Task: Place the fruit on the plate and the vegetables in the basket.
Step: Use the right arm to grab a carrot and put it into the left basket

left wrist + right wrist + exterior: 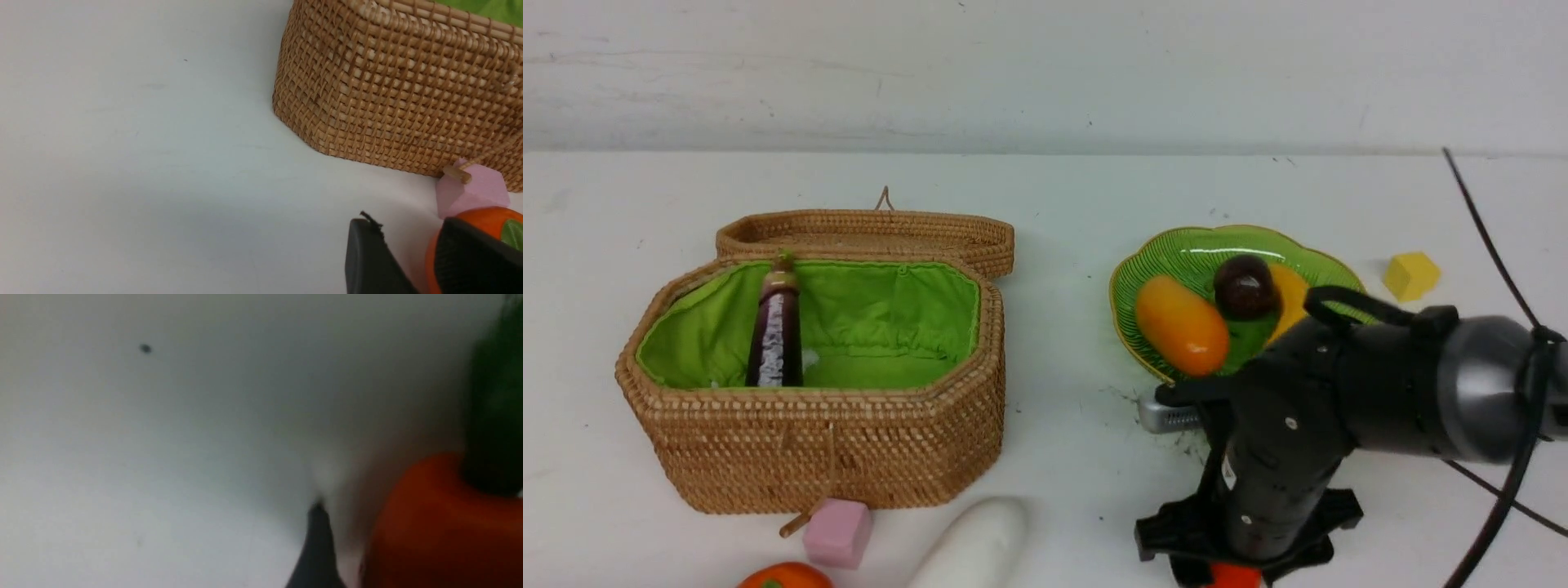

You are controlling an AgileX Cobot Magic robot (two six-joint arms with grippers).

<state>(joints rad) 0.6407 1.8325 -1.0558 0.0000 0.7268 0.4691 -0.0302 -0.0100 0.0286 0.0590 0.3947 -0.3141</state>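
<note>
Through the right wrist camera I saw the orange carrot close beside my pincer's dark fingertip, its green top blurred, and pale tabletop stretching beyond the pincer.

No lettering, brand, number or sign is readable anywhere, though the area around the basket seems slightly soft.

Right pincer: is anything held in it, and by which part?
Cannot be told: the right pincer is down at the orange carrot, but no closed grip shows.
</note>
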